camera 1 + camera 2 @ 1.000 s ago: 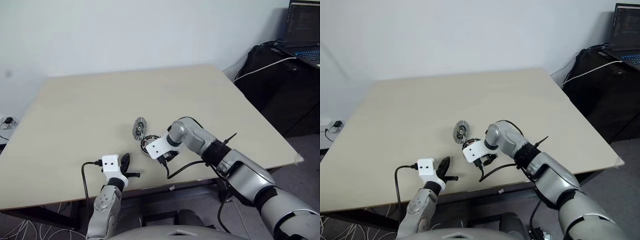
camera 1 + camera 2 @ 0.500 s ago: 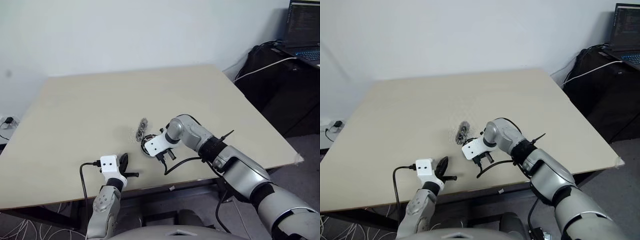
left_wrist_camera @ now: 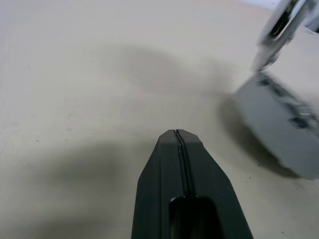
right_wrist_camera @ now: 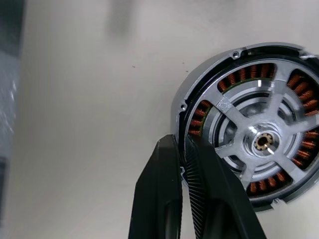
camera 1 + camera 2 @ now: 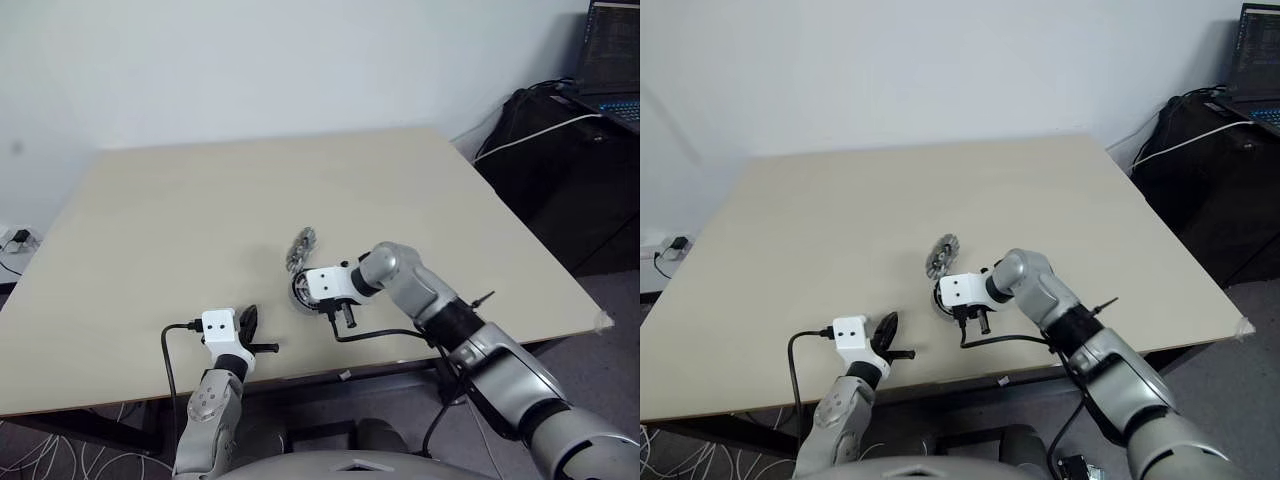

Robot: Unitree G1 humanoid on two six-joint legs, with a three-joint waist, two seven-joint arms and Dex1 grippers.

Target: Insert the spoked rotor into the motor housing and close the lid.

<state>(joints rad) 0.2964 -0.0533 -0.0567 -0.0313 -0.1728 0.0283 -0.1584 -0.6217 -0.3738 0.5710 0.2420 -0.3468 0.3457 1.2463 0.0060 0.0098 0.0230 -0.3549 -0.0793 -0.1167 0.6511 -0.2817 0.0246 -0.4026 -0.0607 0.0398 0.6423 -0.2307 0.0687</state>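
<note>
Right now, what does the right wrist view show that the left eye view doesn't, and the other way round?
The right wrist view adds the close-up: the spoked rotor sitting inside the motor housing among copper windings, with the right claw pinching the housing's smooth silver-and-black rim. The left eye view adds the wider scene: the lid tilted just beyond the motor, the left claw near the front edge, and a laptop. Both share the tan table and the motor.
</note>
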